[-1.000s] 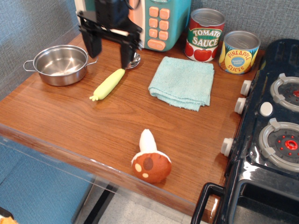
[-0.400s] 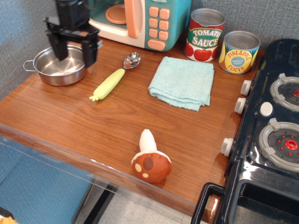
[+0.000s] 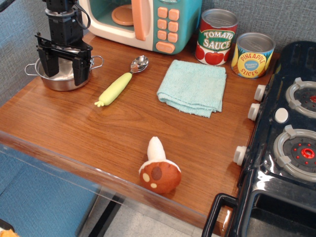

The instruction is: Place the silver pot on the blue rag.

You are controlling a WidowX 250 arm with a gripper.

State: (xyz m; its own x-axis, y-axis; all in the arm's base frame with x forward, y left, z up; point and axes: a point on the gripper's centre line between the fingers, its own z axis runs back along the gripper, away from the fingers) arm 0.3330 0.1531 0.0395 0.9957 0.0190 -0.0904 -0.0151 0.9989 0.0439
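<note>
gripper [image 3: 63, 70] spread, now lower over silver pot [image 3: 61, 79] | pot unmoved, left of blue rag [image 3: 192, 87]

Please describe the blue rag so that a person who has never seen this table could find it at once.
On the wooden table, look just left of the black toy stove, in front of the two tin cans. The blue rag lies flat there, beside the spoon. It is the only soft, fuzzy cloth.

Hand [image 3: 63, 66] positioned over silver pot [image 3: 63, 79], fingers spread across its rim. Blue rag [image 3: 193, 87] laid flat mid-desk [image 3: 113, 133], well apart.
</note>
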